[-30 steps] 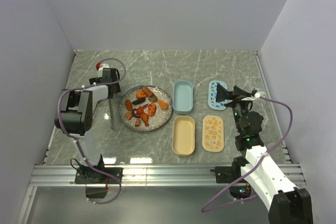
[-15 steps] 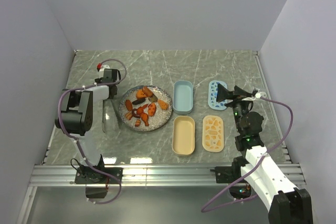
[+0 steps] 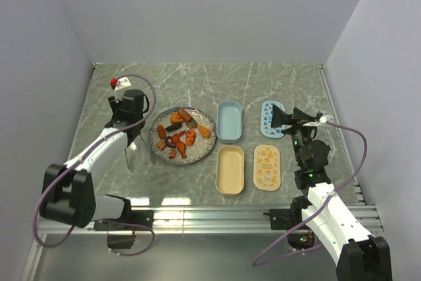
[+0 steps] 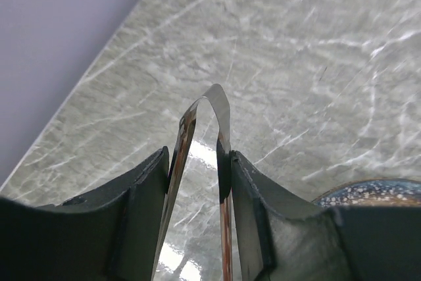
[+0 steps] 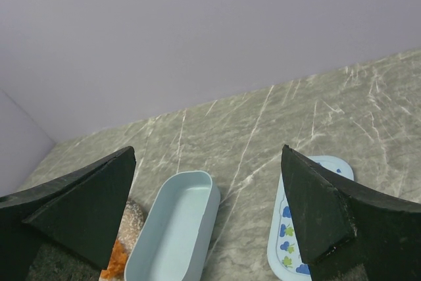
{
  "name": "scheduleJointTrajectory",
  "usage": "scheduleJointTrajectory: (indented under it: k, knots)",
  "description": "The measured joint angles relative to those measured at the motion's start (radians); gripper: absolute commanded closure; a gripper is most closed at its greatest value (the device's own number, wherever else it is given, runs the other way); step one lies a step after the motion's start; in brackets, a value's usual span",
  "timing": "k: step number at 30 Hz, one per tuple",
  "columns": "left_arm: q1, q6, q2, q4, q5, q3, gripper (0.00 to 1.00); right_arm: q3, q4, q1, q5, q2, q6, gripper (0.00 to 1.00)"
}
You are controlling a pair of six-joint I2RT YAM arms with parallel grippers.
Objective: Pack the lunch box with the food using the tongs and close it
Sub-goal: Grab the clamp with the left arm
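The metal tongs point(image 4: 221, 123) stand between the fingers of my left gripper point(image 4: 197, 162), which is shut on both of their arms; the looped end points away from the wrist. From above, that gripper point(image 3: 131, 128) is just left of the speckled plate point(image 3: 206, 149), and the tongs point(image 3: 127, 153) hang below it. The food point(image 3: 179, 135), orange, reddish and dark chunks, lies on the plate. The lunch box is apart: a blue tub point(image 3: 229, 122), a cream tub point(image 3: 230, 170), a blue lid point(image 3: 272, 118) and a cream lid point(image 3: 267, 167). My right gripper point(image 3: 284, 120) is open above the blue lid.
In the right wrist view, the open right gripper point(image 5: 207, 151) frames the blue tub point(image 5: 174, 228), the patterned blue lid point(image 5: 281, 248) and a bit of food point(image 5: 113, 261). Grey walls close in the marble table on three sides. A metal rail runs along the near edge.
My left gripper has shut on the tongs, which lay flat beside the plate. The left arm has stretched out and raised them off the table. The right arm has stayed still.
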Motion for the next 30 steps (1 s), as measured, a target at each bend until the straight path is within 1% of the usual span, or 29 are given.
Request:
scheduleJointTrajectory:
  k: [6,11,17,20,26,30]
  knots:
    - [-0.058,0.006,-0.153,0.013,-0.054,-0.081,0.56,0.000,0.000,0.000,-0.001,0.000,0.003,0.02]
    - [-0.137,0.015,-0.306,0.024,-0.110,-0.141,0.57,0.000,0.000,0.000,-0.011,-0.003,0.007,0.03]
    - [-0.245,0.058,-0.465,0.112,-0.156,-0.203,0.58,-0.011,-0.001,0.000,-0.029,-0.036,0.015,0.03]
    - [-0.314,0.097,-0.494,0.176,-0.181,-0.229,0.58,-0.027,-0.001,0.000,-0.039,-0.073,0.022,0.03]
    - [-0.463,0.222,-0.486,0.298,-0.256,-0.259,0.58,-0.051,-0.008,0.002,-0.048,-0.127,0.026,0.03]
    - [-0.530,0.296,-0.480,0.365,-0.305,-0.259,0.58,-0.055,-0.008,0.003,-0.050,-0.129,0.026,0.04]
